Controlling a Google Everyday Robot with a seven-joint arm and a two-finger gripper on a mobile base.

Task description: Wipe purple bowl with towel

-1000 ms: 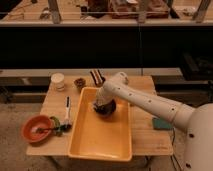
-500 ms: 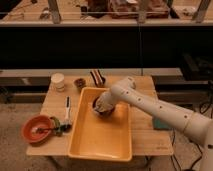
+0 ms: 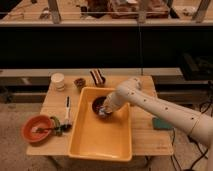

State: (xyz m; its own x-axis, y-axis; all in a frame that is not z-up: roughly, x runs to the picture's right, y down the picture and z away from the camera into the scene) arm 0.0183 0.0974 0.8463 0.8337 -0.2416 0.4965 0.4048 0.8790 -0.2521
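Observation:
A dark purple bowl (image 3: pixel 98 104) sits inside the yellow tub (image 3: pixel 100 140) near its far end. My gripper (image 3: pixel 105 111) is down in the tub at the bowl's right rim, at the end of the white arm (image 3: pixel 150 102) that reaches in from the right. A small pale patch at the gripper may be the towel; I cannot make it out clearly.
An orange bowl (image 3: pixel 37 128) with a utensil sits at the table's left front. A white cup (image 3: pixel 58 80), a small brown cup (image 3: pixel 79 82) and a striped object (image 3: pixel 97 77) stand at the back. A teal sponge (image 3: pixel 162 124) lies at the right. A brush (image 3: pixel 67 112) lies left of the tub.
The arm has stayed over the tub and shifted slightly right. The gripper stays at the bowl, moved slightly toward its right side.

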